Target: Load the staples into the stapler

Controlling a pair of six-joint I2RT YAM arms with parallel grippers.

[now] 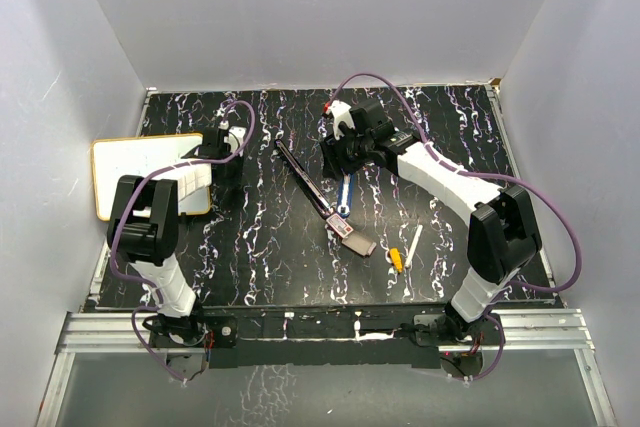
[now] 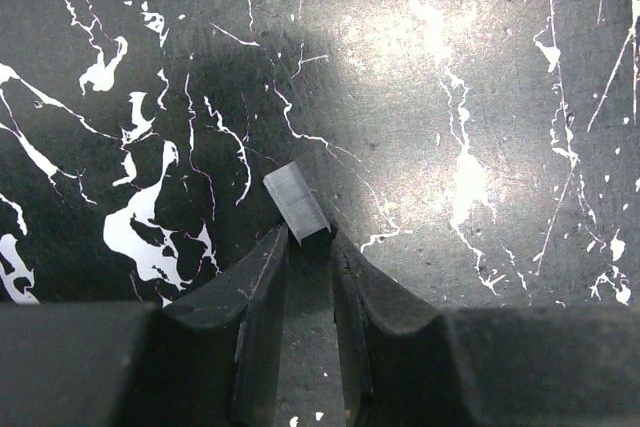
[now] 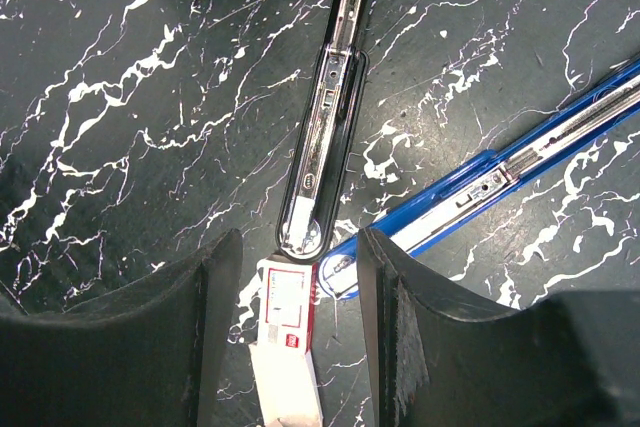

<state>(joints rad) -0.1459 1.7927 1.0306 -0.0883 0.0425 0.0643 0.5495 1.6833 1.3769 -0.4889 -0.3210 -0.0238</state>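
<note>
Two staplers, a black stapler [image 1: 300,175] and a blue stapler [image 1: 343,197]; one box of staples [image 1: 355,239]; one strip of staples [image 2: 297,202]; one pen [image 1: 412,245]; one whiteboard [image 1: 130,162], left of frame.

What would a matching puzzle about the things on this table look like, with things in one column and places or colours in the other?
Things:
1. staple strip
2. staple box
3. whiteboard
4. blue stapler

Descriptions:
A. at the left edge of the table
B. lying opened out beside the black stapler
C. red and white
D. between the tips of the left gripper

Pairs: 1-D, 2-C, 3-A, 4-B
</note>
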